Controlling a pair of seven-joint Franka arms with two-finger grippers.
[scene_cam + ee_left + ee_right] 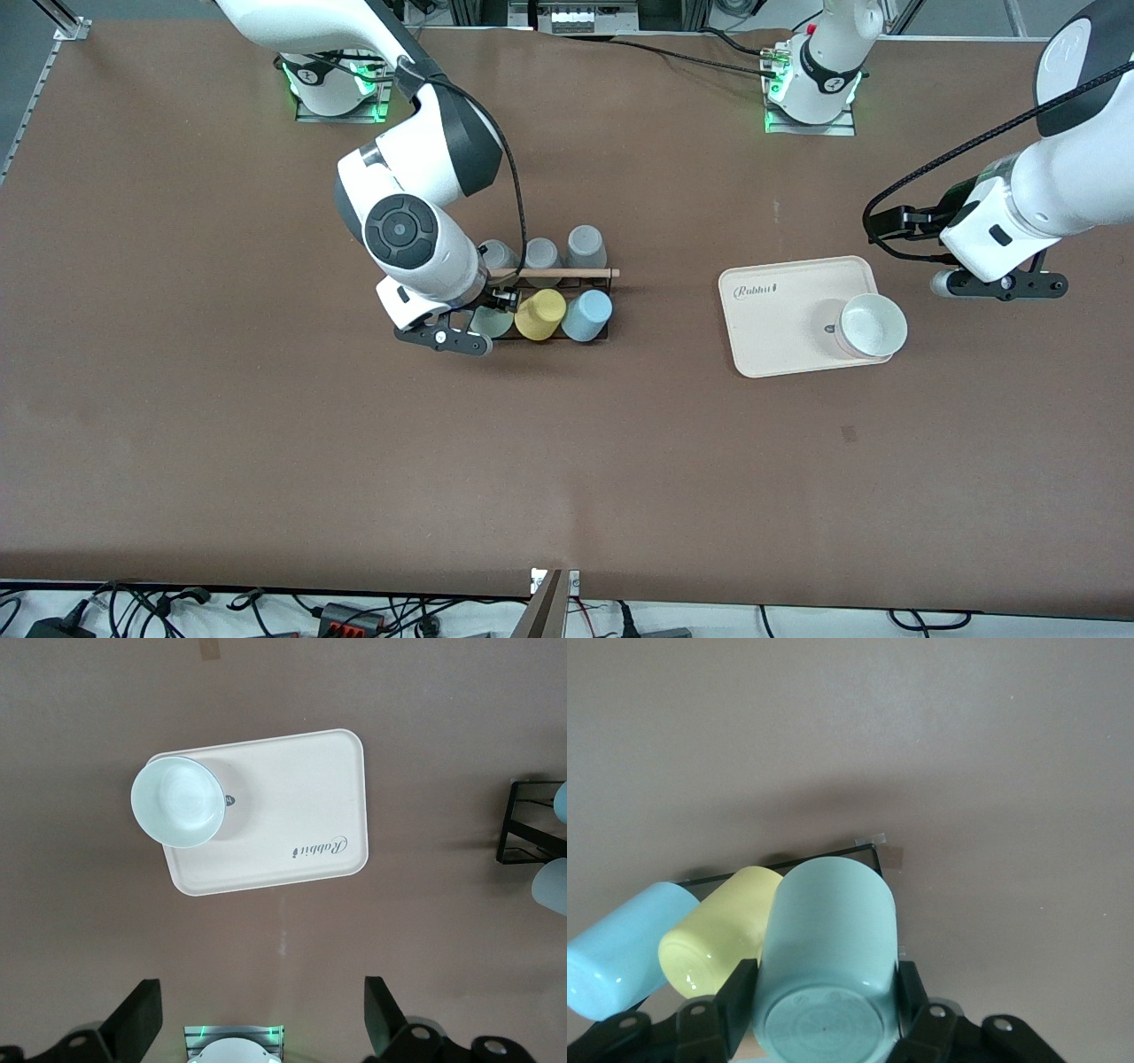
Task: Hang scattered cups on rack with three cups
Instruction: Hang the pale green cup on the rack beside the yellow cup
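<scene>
My right gripper (493,312) (828,994) is shut on the pale mint-green cup (490,322) (826,930), one finger on each side near its base. The cup lies tilted at the rack's (567,273) (866,849) end toward the right arm, beside the yellow cup (540,315) (716,935). The light blue cup (587,315) (618,950) hangs tilted beside the yellow one. Whether the mint-green cup sits on a peg is hidden. My left gripper (999,285) (261,1019) hangs open and empty over bare table beside the tray and waits.
Three grey cups (541,255) hang on the rack's row farther from the front camera. A cream tray (780,328) (292,806) lies toward the left arm's end, with a white bowl (873,325) (177,802) on its corner.
</scene>
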